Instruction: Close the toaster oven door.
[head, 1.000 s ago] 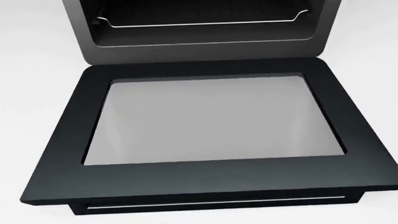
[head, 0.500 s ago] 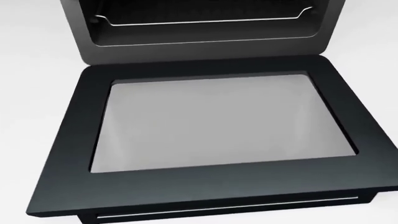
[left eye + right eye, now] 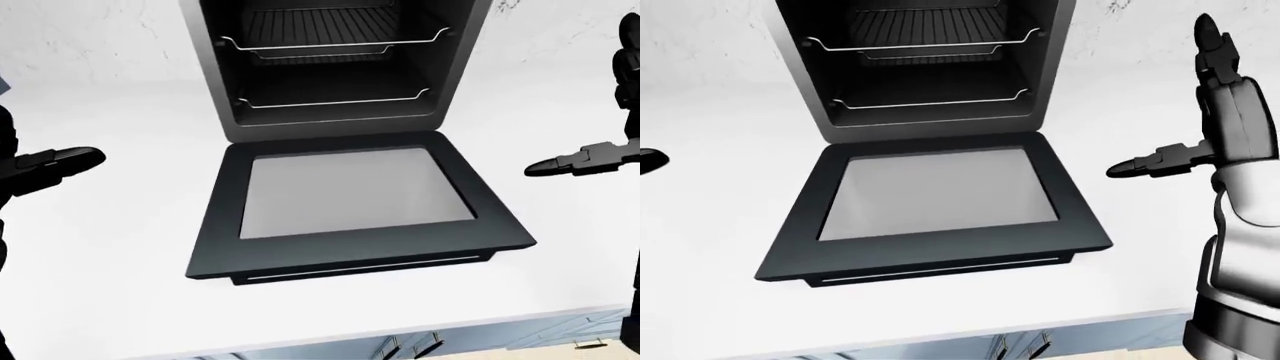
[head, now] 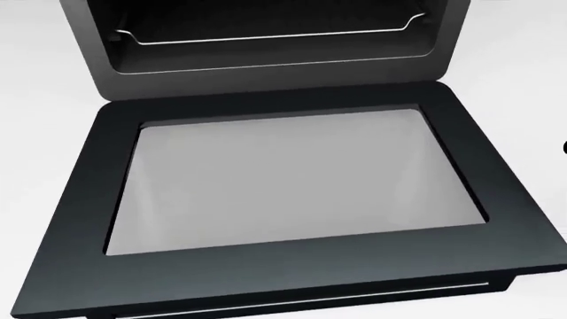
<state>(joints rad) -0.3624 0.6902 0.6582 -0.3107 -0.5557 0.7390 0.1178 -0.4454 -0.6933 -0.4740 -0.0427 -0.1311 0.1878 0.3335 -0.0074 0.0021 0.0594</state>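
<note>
At centre of the left-eye view: toaster oven (image 3: 335, 60), cavity and two wire racks (image 3: 335, 45) exposed; toaster oven door (image 3: 350, 210) fully lowered, lying flat on the white bench (image 3: 120, 255), handle bar (image 3: 360, 268) toward lower frame; closing not yet begun, entire swing remaining. Left hand (image 3: 50, 166) at left edge, right hand (image 3: 1200, 154) at right edge, both well apart from door; fingers released, outstretched, grasping nothing. Obstructions: none visible on door or in cavity.

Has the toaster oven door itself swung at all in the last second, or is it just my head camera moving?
No. In the head view the door and the oven cavity slid left together, so the camera moved; the door lies flat open against the cavity as before.
</note>
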